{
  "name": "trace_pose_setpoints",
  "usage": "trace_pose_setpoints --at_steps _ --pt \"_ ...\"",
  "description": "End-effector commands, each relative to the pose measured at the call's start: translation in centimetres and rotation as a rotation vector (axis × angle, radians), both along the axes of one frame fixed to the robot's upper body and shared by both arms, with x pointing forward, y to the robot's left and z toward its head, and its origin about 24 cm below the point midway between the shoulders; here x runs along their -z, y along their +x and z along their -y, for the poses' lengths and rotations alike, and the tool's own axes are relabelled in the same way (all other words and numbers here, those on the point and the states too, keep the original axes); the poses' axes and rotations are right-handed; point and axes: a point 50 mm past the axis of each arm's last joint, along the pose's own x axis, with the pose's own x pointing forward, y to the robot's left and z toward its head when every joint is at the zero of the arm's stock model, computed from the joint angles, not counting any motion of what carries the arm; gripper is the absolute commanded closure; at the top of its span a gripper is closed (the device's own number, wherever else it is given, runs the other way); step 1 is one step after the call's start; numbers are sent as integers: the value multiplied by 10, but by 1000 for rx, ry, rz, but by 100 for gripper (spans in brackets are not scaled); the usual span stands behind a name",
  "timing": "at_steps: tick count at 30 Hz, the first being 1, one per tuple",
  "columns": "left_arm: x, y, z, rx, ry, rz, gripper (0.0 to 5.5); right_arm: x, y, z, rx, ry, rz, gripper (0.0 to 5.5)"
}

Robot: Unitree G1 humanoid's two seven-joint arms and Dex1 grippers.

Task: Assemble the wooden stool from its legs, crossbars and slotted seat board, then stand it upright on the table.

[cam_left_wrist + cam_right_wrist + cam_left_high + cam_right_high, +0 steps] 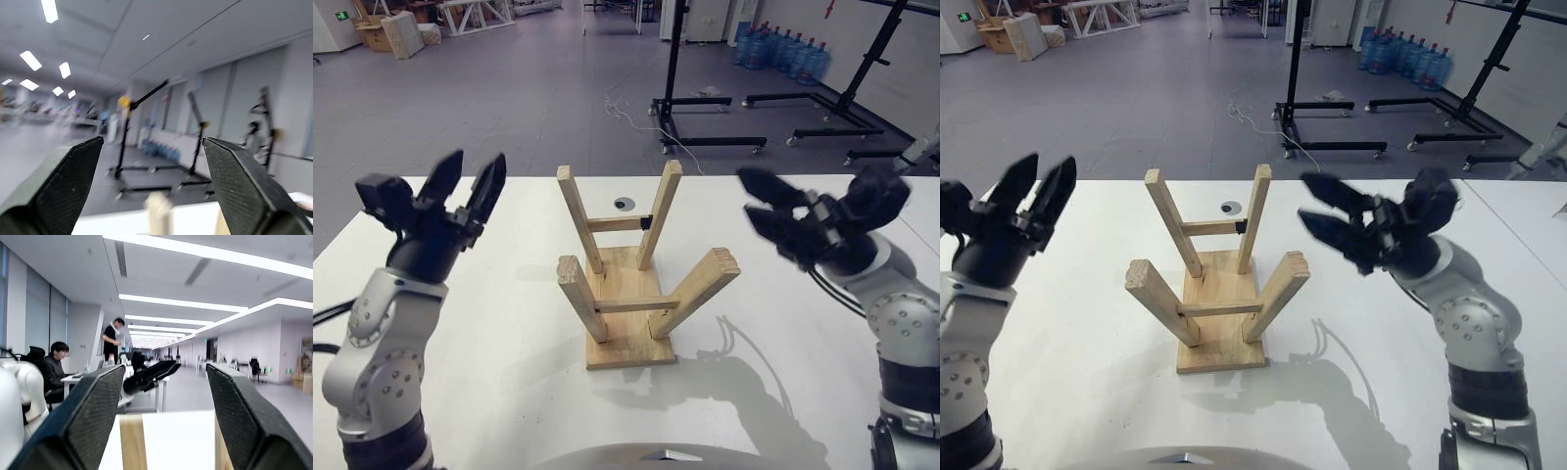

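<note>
The wooden stool (626,294) lies upside down in the middle of the white table (509,392), its seat board (628,343) flat on the surface and its legs pointing up, joined by two crossbars (631,305). My left gripper (470,186) is raised to the stool's left, open and empty, fingers pointing up. To the stool's right, my right gripper (759,201) is held at about the height of the leg tops, open and empty, fingers pointing toward the stool. The tip of a stool leg (133,440) rises between the right gripper's fingers in the right wrist view, well beyond them.
A small round grommet (624,204) sits in the table behind the stool. Beyond the far table edge stand black metal frames (705,108) on the floor, with water bottles (783,49) at the back wall. The table surface around the stool is bare.
</note>
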Motion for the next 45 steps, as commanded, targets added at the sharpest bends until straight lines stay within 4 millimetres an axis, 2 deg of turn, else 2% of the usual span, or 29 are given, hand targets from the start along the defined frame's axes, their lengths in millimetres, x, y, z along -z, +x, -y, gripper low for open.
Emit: trace_pose_setpoints --at_steps 1,3,5,7,11,14,17,20,23,26,29,31,34,37,39,41,45 --pt "-21 -6 36 307 -10 50 176 -27 3 -6 -46 52 53 245" --pt "-17 -10 49 432 15 16 176 -27 6 -8 -52 46 43 245" --pt "-4 -16 58 526 46 -59 176 -18 7 -14 -81 23 6 245" --pt "15 -20 66 580 80 -154 176 4 7 -25 -106 -31 -47 245" --pt "60 -17 74 579 123 -373 176 64 -2 -49 -201 -265 -154 245" --pt "78 -12 73 550 131 -448 176 69 -9 -54 -235 -250 -177 245" --pt "73 -8 69 521 117 -407 176 63 -6 -51 -201 -223 -150 245" --pt "57 -3 64 489 63 -328 176 58 -2 -47 -159 -181 -140 245" --pt "41 3 57 442 31 -251 176 46 7 -44 -71 -55 -161 245" --pt "34 10 47 354 56 -223 176 23 11 -23 -50 96 -179 245" --pt "21 11 33 264 93 -168 176 18 16 -8 16 118 -182 245" --pt "12 7 23 218 108 -134 176 19 18 -2 53 126 -195 245" --pt "8 -3 17 216 80 -139 176 28 20 2 108 108 -229 245" --pt "9 -34 32 389 44 -132 176 39 21 10 177 90 -252 245" --pt "12 -50 39 443 3 -162 176 39 20 16 184 142 -268 245" --pt "20 -56 41 429 -1 -234 176 40 20 18 194 165 -274 245" --pt "33 -55 36 330 -6 -337 176 37 20 19 195 198 -270 245"
